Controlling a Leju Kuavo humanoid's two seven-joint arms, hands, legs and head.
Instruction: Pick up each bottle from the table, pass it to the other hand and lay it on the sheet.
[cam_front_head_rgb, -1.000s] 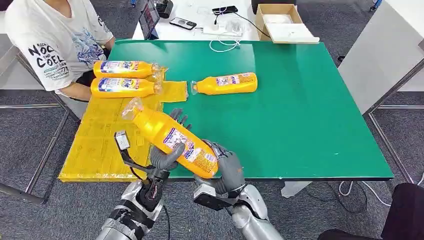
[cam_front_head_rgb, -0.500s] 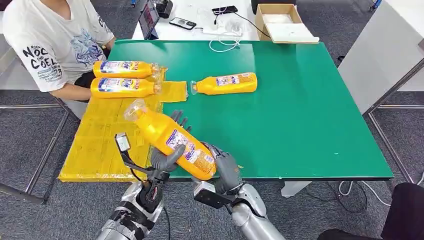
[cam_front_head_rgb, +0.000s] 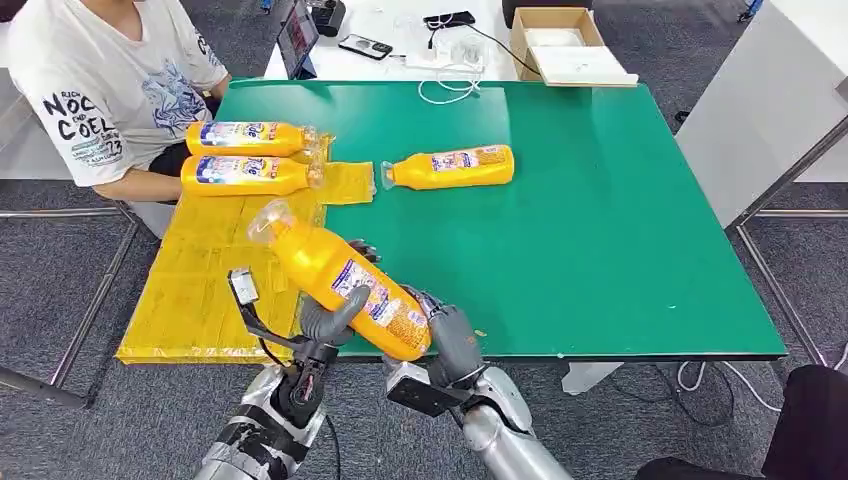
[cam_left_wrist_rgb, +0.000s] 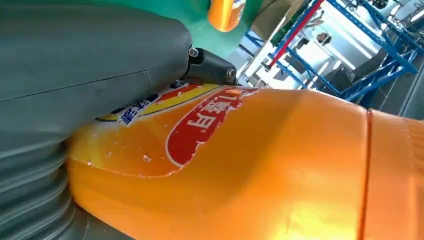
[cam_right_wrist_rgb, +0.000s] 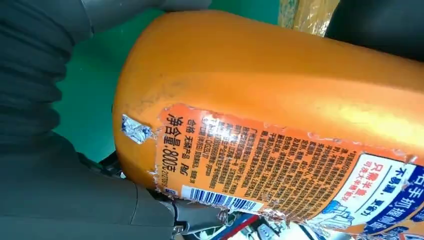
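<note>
Sharing the slick, rigid, probably weighty orange bottle (cam_front_head_rgb: 345, 282): my left hand (cam_front_head_rgb: 330, 312) wraps its middle, my right hand (cam_front_head_rgb: 452, 335) cups its base.

The green table (cam_front_head_rgb: 600, 230) is seen from high, looking forward and down, its near edge lowest. Both wrist views are pressed close against the orange bottle (cam_front_head_rgb: 345, 280) (cam_left_wrist_rgb: 250, 170) (cam_right_wrist_rgb: 280, 100), shared by all three views.
</note>
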